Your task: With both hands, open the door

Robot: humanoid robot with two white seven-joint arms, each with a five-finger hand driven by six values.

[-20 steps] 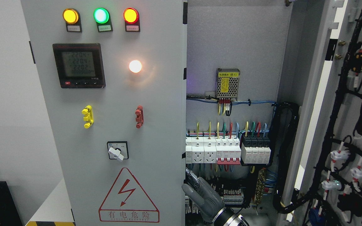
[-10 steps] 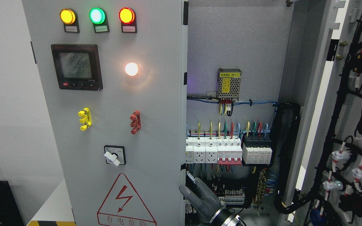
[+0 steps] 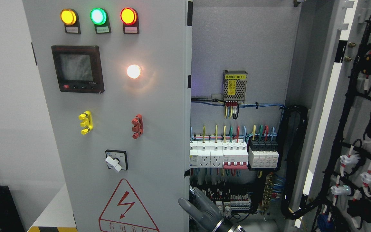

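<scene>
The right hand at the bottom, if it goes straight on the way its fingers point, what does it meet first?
The right hand points up and left, so it would probably meet the free edge of the left door first. Depth is unclear; it may already touch.

Grey fingers [image 3: 188, 206]; metallic wrist [image 3: 229, 227]

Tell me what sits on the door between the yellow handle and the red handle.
Nothing: in the head view, the door is bare grey panel between the yellow handle and the red handle.
</scene>
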